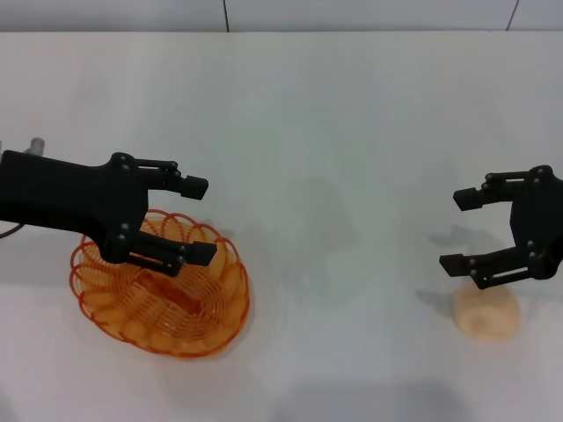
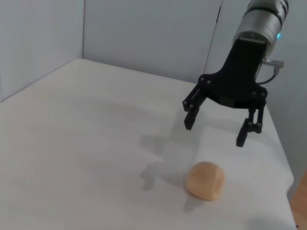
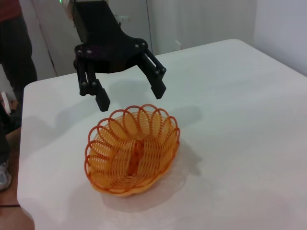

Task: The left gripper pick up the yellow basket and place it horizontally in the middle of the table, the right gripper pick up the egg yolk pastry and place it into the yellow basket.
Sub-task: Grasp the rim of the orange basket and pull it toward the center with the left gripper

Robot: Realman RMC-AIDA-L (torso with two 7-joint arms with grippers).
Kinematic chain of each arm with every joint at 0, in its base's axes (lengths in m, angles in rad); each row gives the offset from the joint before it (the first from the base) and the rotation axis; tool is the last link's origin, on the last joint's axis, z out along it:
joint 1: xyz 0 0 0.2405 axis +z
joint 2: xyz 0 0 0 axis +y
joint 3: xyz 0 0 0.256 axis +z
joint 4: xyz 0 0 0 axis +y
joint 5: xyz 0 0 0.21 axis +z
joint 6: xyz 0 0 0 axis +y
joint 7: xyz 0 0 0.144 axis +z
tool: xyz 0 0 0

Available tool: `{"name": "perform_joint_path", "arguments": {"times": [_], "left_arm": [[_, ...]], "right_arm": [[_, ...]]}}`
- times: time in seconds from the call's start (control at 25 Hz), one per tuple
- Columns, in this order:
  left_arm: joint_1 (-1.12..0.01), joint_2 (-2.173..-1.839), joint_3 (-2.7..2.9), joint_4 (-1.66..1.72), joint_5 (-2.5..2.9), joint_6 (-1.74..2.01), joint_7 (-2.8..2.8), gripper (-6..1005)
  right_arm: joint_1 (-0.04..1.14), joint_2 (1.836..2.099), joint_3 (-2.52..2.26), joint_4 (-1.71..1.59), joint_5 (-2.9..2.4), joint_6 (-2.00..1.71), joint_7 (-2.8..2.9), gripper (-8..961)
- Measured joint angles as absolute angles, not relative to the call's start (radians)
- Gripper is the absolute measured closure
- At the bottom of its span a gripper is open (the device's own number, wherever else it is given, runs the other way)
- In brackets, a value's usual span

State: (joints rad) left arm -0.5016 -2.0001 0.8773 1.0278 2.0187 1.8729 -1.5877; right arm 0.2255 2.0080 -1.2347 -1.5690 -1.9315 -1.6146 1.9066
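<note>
**Orange wire under open claws: the basket grab comes first**

Orange-yellow loops sit closest to us in the head view: the yellow basket (image 1: 161,294) rests upright near the front edge of the table (image 1: 334,158), on the robot's left, well off the middle. Right above its rear rim hangs the left gripper (image 1: 193,220), fingers spread wide, holding nothing. One finger shows over the rim and the other over bare tabletop behind it. The right wrist view bears that out: the claw hovers above the far rim, clear of the wire.

So the step in hand looks like the basket pickup. To do it well, I'd say the left gripper should drop straight down so the scalloped rim passes between the fingers, one inside the bowl and one outside, then pinch the wall rather than a single loop, which could flex and slip. Lift level, since a one-sided hold will want to tip the basket.

Farther right, the egg yolk pastry (image 1: 486,313) lies on the table, untouched. The right gripper (image 1: 462,229) hangs just above and behind it, fingers also wide and empty. It should wait until the basket is set down in the middle.
</note>
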Motion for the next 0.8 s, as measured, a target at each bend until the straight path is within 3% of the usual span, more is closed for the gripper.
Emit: {"name": "perform_joint_path", "arguments": {"times": [0.56,0.8], "left_arm": [[-0.499,-1.994,0.869,1.028,2.019,1.875,-1.591,121],[-0.489,-1.951,0.865,1.073,2.033,1.867,-1.709,121]], "right_arm": [[0.235,2.008,-1.257,-1.572,-1.932,-1.608,1.903,109],[0.236,2.008,-1.254,-1.572,-1.931,-1.607,1.905,109]]}}
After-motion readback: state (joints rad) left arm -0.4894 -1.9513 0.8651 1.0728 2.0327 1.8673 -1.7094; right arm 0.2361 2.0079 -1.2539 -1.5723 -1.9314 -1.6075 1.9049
